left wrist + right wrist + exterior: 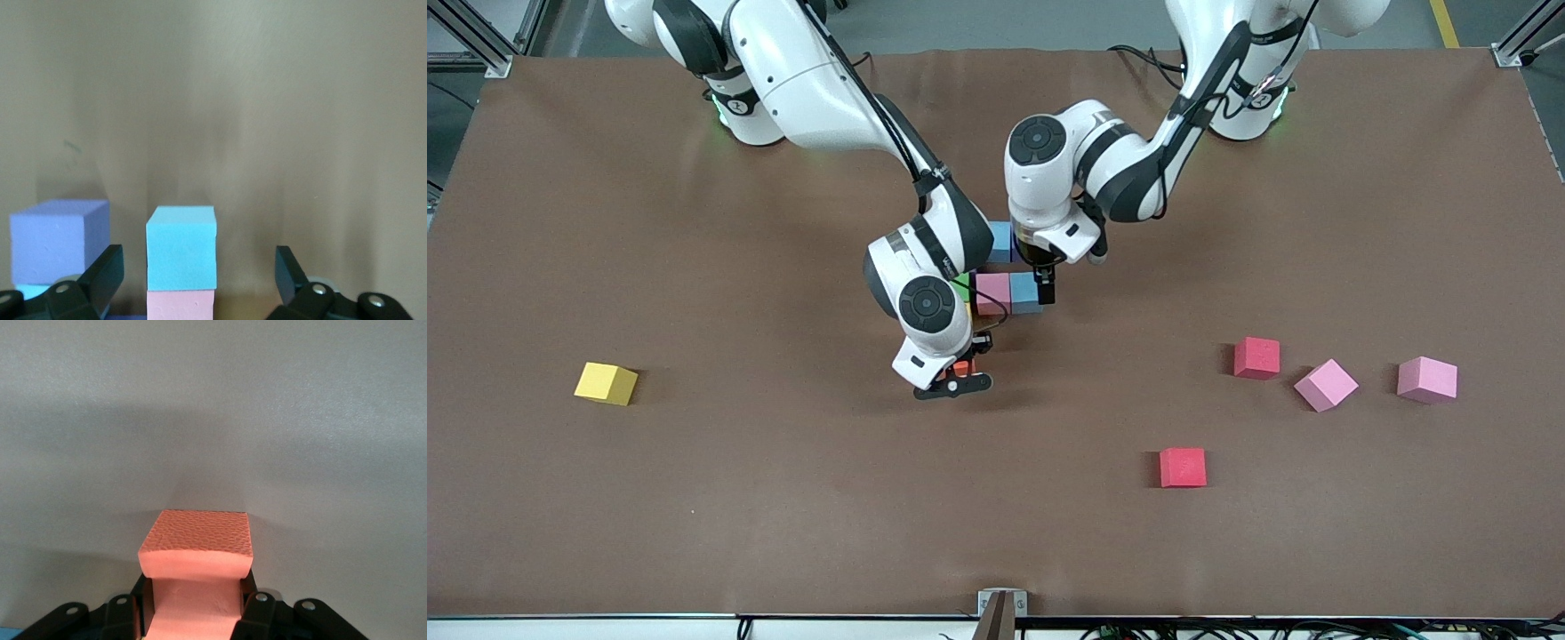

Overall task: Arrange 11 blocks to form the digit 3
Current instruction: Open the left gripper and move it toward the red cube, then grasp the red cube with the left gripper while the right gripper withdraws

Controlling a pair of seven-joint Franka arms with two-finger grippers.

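My right gripper [957, 377] is shut on the orange block [961, 366], low over the table beside the cluster. In the right wrist view the orange block [199, 543] sits pinched in that gripper [195, 603]. The cluster holds a green block [960, 285], a bright pink block [992, 293] and two light blue blocks [1025, 293] [1000, 242]. My left gripper [1044, 286] is open above the nearer light blue block. In the left wrist view that block [181, 245] shows well below the gripper's open fingers [107, 272], untouched, with a purple block [59, 239] beside it.
A yellow block [607, 383] lies alone toward the right arm's end. Two red blocks [1256, 357] [1183, 468] and two paler mauve-pink cubes [1326, 384] [1427, 380] lie toward the left arm's end. The brown table [783, 498] is bare near the front camera.
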